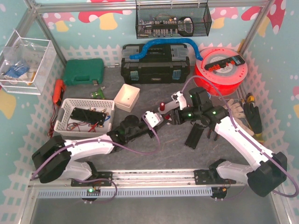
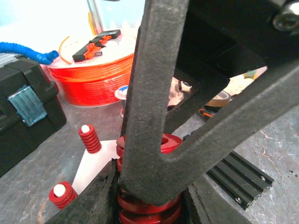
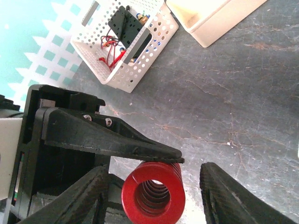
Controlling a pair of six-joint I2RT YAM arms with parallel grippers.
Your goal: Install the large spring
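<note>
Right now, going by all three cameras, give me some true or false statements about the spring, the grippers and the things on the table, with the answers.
1. The left gripper is shut on the large spring. True.
2. The right gripper is clamped tight on that spring. False: its jaws are open around it, with a gap on one side.
3. Two small red springs stand upright near the large one. True.
4. The white basket is empty. False: it holds a black part and wires.
5. The green case lies beside the black toolbox. True.
</note>
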